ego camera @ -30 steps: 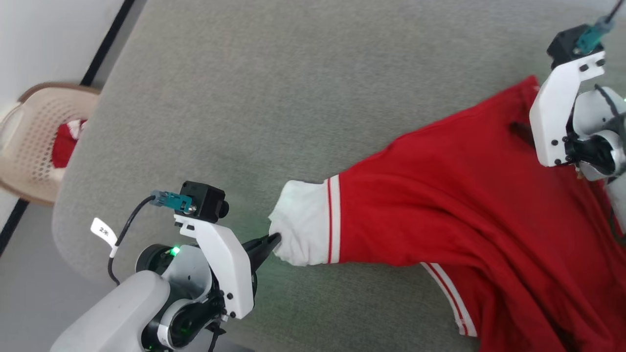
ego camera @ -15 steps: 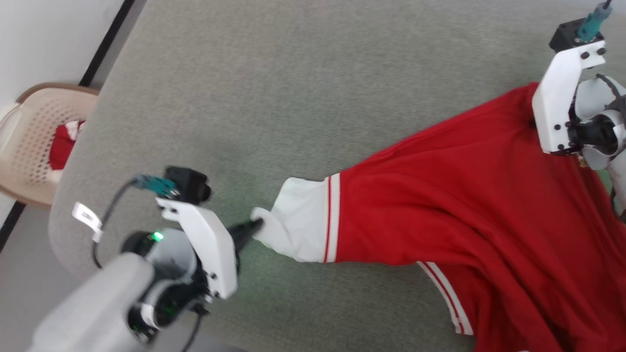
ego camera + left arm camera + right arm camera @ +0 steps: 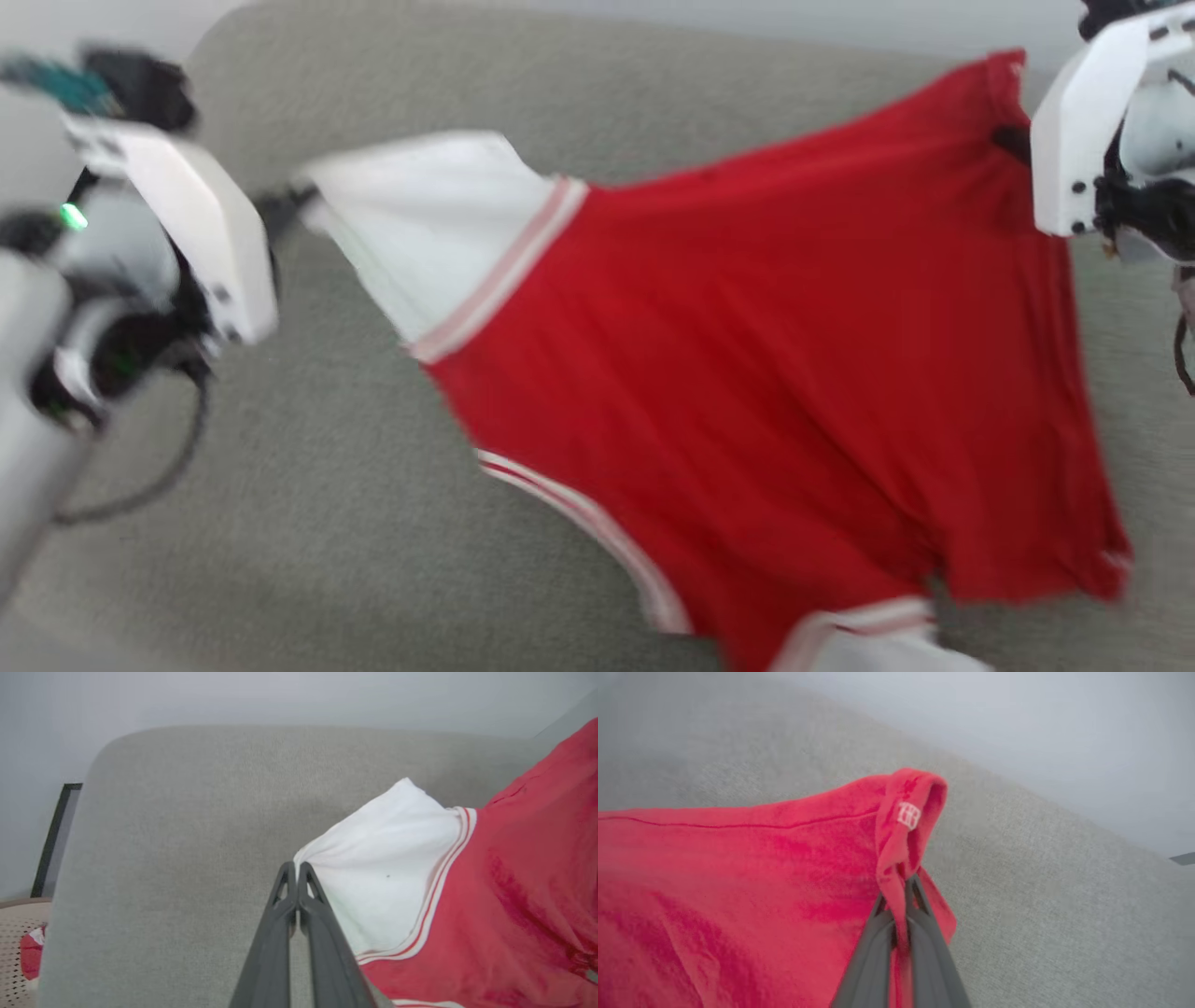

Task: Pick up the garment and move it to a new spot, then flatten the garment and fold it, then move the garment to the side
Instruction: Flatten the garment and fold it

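The garment [image 3: 747, 373] is stretched between the claws above the worktop [image 3: 280, 513]: left claw [image 3: 293, 868] shut on the sleeve's very edge, right claw [image 3: 900, 891] clamped on a hem corner. That thin pinch could be tugged free.

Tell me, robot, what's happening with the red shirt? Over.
Left gripper shut on garment sleeve. Right gripper shut on red hem corner. Stretched between them over grey surface. Nothing blocking.

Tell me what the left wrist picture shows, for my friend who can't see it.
The left gripper, its two dark fingers shut together, pinches the corner of the white sleeve of a red T-shirt. The shirt stretches off to the right over a grey padded surface.
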